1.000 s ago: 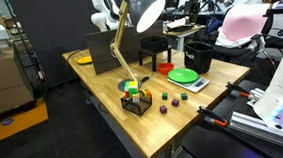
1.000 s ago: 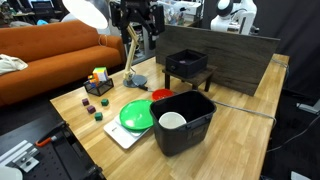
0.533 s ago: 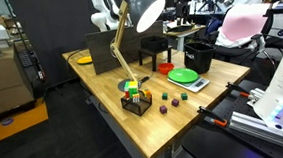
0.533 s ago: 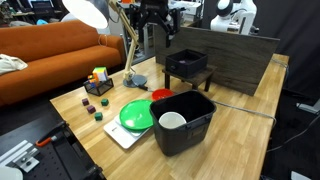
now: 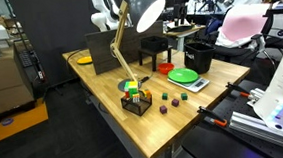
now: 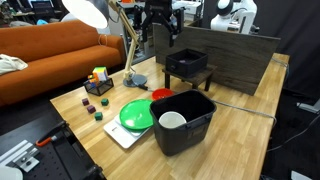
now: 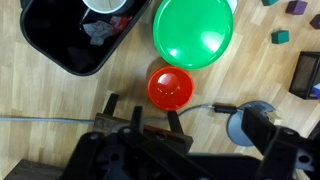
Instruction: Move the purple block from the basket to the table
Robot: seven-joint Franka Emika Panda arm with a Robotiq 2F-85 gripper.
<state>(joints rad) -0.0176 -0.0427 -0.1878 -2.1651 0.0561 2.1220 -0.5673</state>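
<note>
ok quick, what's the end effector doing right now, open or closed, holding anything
end effector: looks open, fingers apart, holding nothing

Lamp (image 6: 88, 12): dark grey shade, wooden arm, round base (image 7: 248, 127); a cable (image 7: 212, 106) runs from the base.

Green plate (image 7: 193, 30): lies on a white scale (image 6: 122, 136).

Red bowl (image 7: 170, 87): upright, just beside the plate, between the plate and the black stand (image 6: 186, 66).

Black bin (image 6: 196, 130): beside the plate; holds a white cup (image 6: 172, 121) and crumpled material.

Dark panel (image 6: 235, 62): upright behind the stand.

Yellow plate (image 5: 82, 60): near one end of the panel.

Green block (image 7: 282, 37): near the plate, not touching it.

Orange couch (image 6: 50, 50): background.
</note>
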